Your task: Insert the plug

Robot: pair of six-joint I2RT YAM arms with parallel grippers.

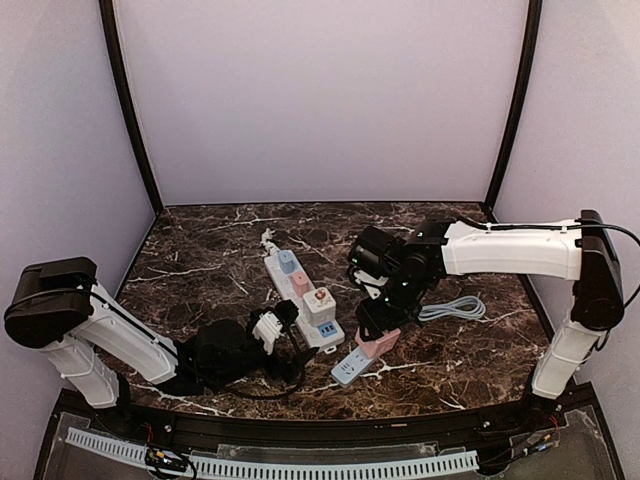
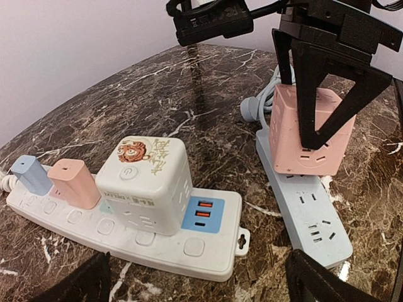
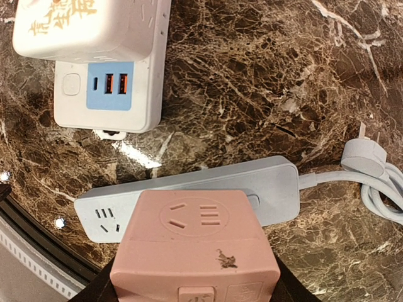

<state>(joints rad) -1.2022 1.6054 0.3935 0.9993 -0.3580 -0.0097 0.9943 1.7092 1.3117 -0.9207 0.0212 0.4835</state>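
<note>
My right gripper (image 1: pixel 380 328) is shut on the plug, a pink cube (image 1: pixel 378 345) (image 2: pixel 302 135) (image 3: pixel 195 245) with a socket face on its side. The cube stands on the middle of the light blue power strip (image 1: pixel 350 370) (image 2: pixel 310 217) (image 3: pixel 274 182). Its underside meets the strip and its prongs are hidden. The black fingers (image 2: pixel 322 82) clamp the cube on both sides. My left gripper (image 1: pixel 272 328) (image 2: pixel 201 284) stands open at the near end of the white power strip (image 1: pixel 285 280) (image 2: pixel 208 248) (image 3: pixel 148 100), holding nothing.
The white strip carries a white cube adapter (image 1: pixel 320 303) (image 2: pixel 145 179), a pink charger (image 2: pixel 74 182) and a blue one (image 2: pixel 30 174). The blue strip's coiled grey cable (image 1: pixel 455 308) and its plug (image 3: pixel 364 157) lie to the right on the marble table (image 1: pixel 200 260).
</note>
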